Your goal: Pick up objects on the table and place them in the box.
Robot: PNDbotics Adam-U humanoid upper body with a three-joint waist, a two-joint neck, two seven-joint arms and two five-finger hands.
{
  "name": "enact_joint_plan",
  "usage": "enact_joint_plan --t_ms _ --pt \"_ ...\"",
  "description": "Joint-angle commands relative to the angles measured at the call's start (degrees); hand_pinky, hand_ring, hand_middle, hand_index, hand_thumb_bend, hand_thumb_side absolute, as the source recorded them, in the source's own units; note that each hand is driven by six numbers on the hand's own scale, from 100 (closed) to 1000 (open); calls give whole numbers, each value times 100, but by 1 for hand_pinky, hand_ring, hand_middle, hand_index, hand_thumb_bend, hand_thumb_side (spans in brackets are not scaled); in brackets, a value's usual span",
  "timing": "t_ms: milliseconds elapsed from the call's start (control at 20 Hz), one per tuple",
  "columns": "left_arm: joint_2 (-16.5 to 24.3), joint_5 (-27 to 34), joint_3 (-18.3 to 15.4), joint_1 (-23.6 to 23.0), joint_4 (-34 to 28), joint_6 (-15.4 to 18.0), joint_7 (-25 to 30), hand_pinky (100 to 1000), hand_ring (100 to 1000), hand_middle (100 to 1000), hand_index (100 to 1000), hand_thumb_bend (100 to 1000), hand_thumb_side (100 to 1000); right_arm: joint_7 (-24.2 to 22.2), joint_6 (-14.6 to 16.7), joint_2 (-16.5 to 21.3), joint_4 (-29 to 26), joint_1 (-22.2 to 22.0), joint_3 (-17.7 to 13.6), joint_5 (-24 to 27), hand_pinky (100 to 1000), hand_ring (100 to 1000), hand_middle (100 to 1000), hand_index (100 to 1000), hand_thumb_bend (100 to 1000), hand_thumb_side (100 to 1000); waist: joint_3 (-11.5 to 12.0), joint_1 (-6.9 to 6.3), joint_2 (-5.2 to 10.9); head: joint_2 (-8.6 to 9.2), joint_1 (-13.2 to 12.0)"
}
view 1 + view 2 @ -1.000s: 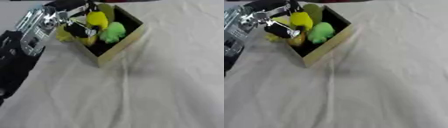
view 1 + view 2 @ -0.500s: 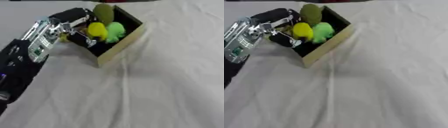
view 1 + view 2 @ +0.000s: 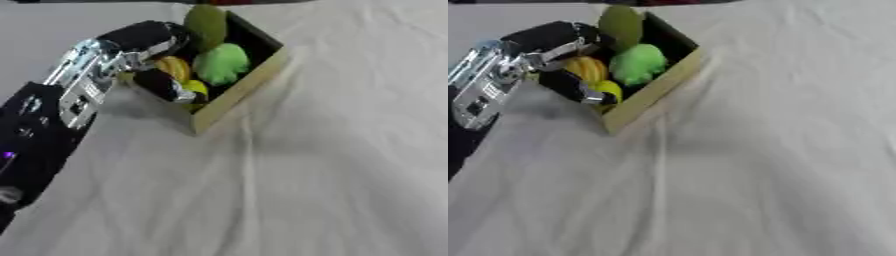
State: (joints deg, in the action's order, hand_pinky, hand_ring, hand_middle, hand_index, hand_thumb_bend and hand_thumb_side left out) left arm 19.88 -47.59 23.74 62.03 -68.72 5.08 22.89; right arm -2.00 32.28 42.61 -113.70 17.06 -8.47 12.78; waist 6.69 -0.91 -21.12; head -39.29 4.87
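One wide sheet of white cloth covers the table and fills most of both eye views, creased in long folds that run down from the box toward the near edge. The whole right half and the near part of that cloth lie open, with nothing standing on them.

The robot's left arm enters from the lower left and slants up to the box, taking up the left margin in the left eye view; in the right eye view only its upper part shows. The right hand appears in neither view.

The box sits at the upper left, turned corner-on, its tan near wall facing down and right and its inside dark. Its far corner lies close to the top edge of the views, and its left side is taken up by the arm, so the free room is to its right and in front.

Inside the box, a dull green oval object leans at the far corner, a bright green lumpy object lies just beside it toward the right wall, and an orange-yellow object lies at the left.

The left hand reaches over the box's left rim, its fingers open above and below the orange-yellow object, with a small yellow patch showing just below them.
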Motion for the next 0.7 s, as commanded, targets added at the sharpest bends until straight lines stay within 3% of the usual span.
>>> enact_joint_plan --t_ms 50,500,700 --pt "253 -83 -249 117 -268 -50 -100 895 869 853 939 658 645 1 -6 118 -89 13 -69 -25 922 923 658 785 100 510 -6 3 133 7 24" --pt "670 295 -802 250 -905 -403 -134 864 843 826 916 497 603 39 11 145 -89 -14 -95 -30 921 922 660 786 100 506 13 -8 148 -4 59" --pt "850 256 -1015 248 -826 -571 -55 867 846 829 917 499 551 58 26 163 -89 -30 -108 -44 921 922 661 786 100 503 30 -3 152 -10 82"
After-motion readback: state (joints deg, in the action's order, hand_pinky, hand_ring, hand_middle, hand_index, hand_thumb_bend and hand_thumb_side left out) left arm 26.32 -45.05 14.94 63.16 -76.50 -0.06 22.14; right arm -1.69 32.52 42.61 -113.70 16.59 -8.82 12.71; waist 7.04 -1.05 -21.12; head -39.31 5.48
